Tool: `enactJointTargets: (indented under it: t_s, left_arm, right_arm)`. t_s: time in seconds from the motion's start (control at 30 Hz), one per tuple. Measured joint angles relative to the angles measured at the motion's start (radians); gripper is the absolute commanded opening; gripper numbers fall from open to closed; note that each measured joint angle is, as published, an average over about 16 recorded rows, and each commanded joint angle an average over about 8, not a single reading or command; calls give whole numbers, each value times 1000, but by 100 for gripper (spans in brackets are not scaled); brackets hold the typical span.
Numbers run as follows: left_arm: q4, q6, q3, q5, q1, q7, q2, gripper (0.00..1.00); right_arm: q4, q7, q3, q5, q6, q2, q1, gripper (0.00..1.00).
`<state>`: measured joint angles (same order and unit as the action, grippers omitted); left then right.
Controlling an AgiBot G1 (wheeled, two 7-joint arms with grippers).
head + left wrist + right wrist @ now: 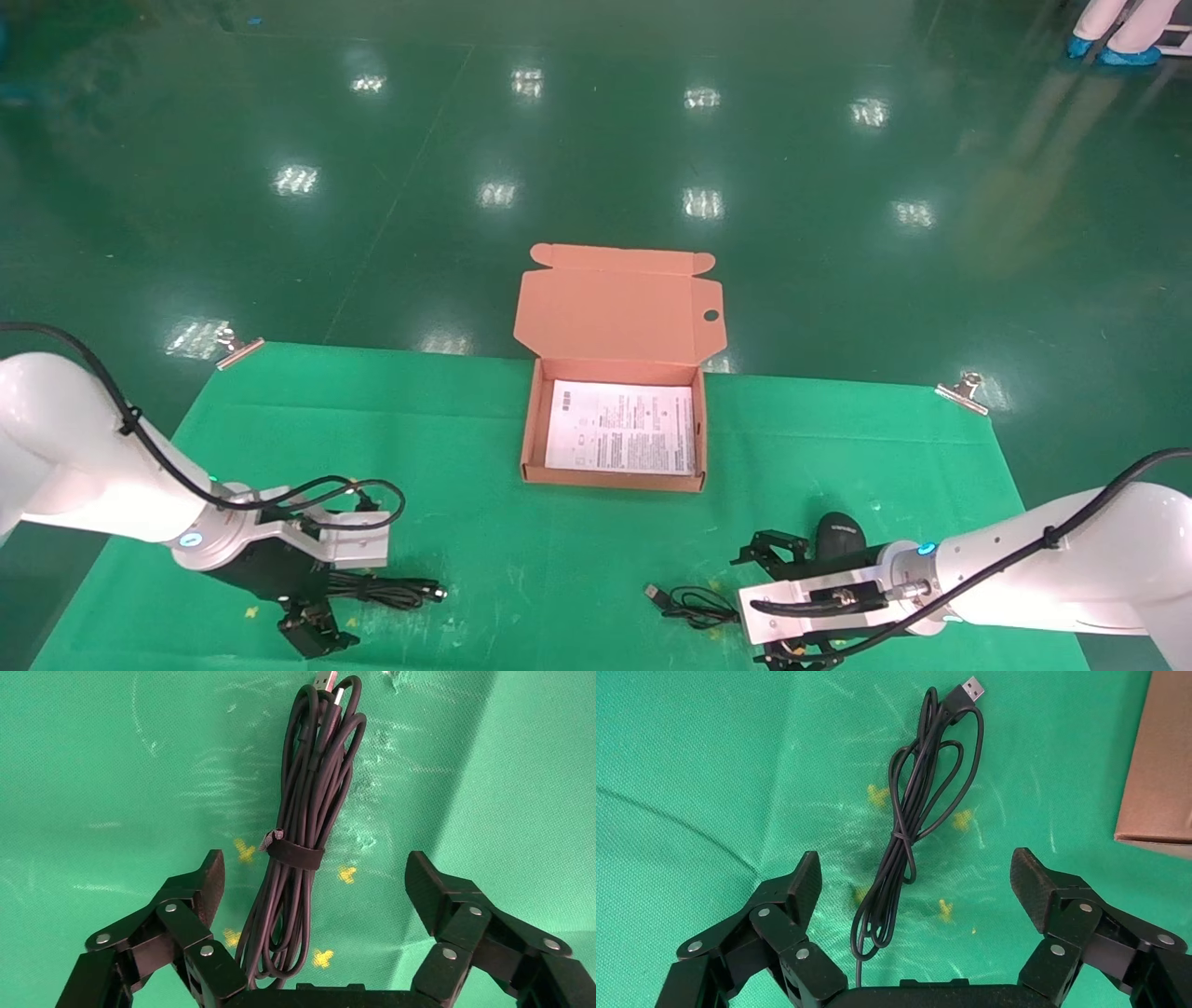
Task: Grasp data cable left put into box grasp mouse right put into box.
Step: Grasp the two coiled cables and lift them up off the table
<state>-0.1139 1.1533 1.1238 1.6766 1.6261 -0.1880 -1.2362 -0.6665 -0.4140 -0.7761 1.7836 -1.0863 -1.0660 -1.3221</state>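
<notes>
The data cable [391, 589] [302, 832] lies as a tied black bundle on the green cloth at front left. My left gripper [326, 595] [315, 874] hangs open over its near end, one finger on each side, not touching it. The mouse [838, 533] sits at front right, its thin cord [689, 604] [912, 811] coiled to its left. My right gripper [765, 606] [912, 867] is open above that cord, just in front of the mouse. The box [531, 429] stands open in the middle, with a white leaflet [622, 429] at its bottom.
The box lid [615, 308] leans back beyond the table's far edge. Binder clips [237, 349] [964, 391] pin the cloth at both far corners. A box corner [1158, 776] shows in the right wrist view. Someone's blue-covered feet [1117, 51] stand far right.
</notes>
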Motion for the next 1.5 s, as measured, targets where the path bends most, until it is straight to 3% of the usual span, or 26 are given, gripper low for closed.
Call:
enactJointTargets:
  t_s: [1.5]
  left_arm:
    - [-16, 5, 2, 2, 2, 4, 4, 0]
  right_arm:
    - [-10, 7, -3, 3, -11, 2, -4, 0]
